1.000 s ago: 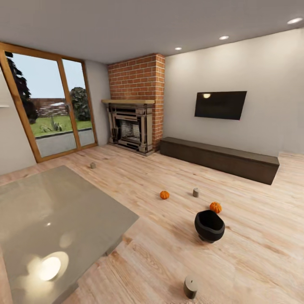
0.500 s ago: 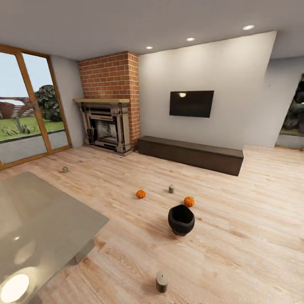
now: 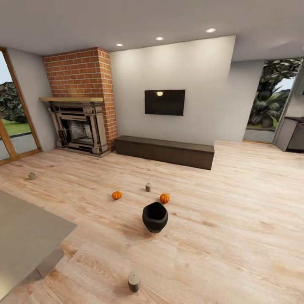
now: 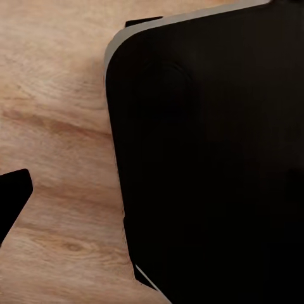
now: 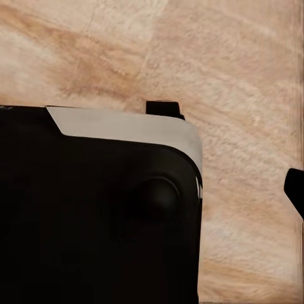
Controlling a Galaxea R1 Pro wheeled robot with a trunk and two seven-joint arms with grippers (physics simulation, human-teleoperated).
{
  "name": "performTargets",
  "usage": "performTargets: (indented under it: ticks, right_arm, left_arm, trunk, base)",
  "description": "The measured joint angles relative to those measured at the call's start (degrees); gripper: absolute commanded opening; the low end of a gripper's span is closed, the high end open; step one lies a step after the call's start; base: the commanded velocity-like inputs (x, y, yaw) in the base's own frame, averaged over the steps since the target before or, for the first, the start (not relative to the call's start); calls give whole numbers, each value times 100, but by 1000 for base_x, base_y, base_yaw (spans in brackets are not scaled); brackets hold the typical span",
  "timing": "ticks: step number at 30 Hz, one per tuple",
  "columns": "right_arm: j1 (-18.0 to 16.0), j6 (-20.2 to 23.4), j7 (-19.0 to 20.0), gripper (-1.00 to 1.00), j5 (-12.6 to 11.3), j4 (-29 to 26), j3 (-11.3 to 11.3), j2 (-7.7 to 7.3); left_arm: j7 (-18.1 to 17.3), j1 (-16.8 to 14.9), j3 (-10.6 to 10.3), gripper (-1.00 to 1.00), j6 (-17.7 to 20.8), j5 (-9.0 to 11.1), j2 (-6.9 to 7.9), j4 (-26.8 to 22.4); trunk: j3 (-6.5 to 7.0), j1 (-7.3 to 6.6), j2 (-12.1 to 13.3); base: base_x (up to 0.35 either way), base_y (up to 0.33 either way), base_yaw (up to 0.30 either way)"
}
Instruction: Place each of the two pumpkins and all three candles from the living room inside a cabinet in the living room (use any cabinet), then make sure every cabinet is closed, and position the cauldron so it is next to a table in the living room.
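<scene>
1. Nearest, we see one candle (image 3: 134, 281) standing on the floor (image 3: 236, 236) beside the table (image 3: 25, 236), our surface at left.
2. Beyond, the cauldron (image 3: 155, 216) sits well apart from it.
3. Farther, two pumpkins (image 3: 117, 195) (image 3: 164, 198) flank a second candle (image 3: 148, 187); a third (image 3: 31, 175) lies far left.
4. Farthest, the cabinet (image 3: 164, 151) looks closed; we judge nothing stowed yet.
5. We cannot tell the state of either arm's fingers.

Light wood-plank floor (image 3: 236, 219) spans room. Red brick chimney (image 3: 82, 76) with grey stone fireplace (image 3: 78, 131) in far corner. Plain white wall (image 3: 190, 76) carries flat black television (image 3: 164, 102). Wood-framed glass door (image 3: 10, 122) at far left shows lawn; opening (image 3: 268, 105) at far right shows foliage. Round recessed ceiling lights (image 3: 210, 30) lit.
</scene>
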Motion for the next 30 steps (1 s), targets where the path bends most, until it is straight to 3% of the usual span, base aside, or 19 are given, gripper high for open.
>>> performTargets:
  ticks: [13,23,30]
  right_arm:
    - [0,2,-5,100,-289,-25,-2,5]
    - [0,-21,-2,100,-310,-26,-1,7]
    - [-2,-392,1,100,-276,-26,34,5]
  left_arm:
    - [7,-37,0,100,7,4,-16,-210]
    - [12,-44,4,100,14,8,-18,-328]
    - [12,-81,3,100,50,8,-12,-538]
  trunk:
    - [-57,0,0]
    - [-108,-2,0]
    - [-134,-3,0]
  base:
    - [0,-158,-261]
    - [59,-290,-253]
    - [231,-261,-91]
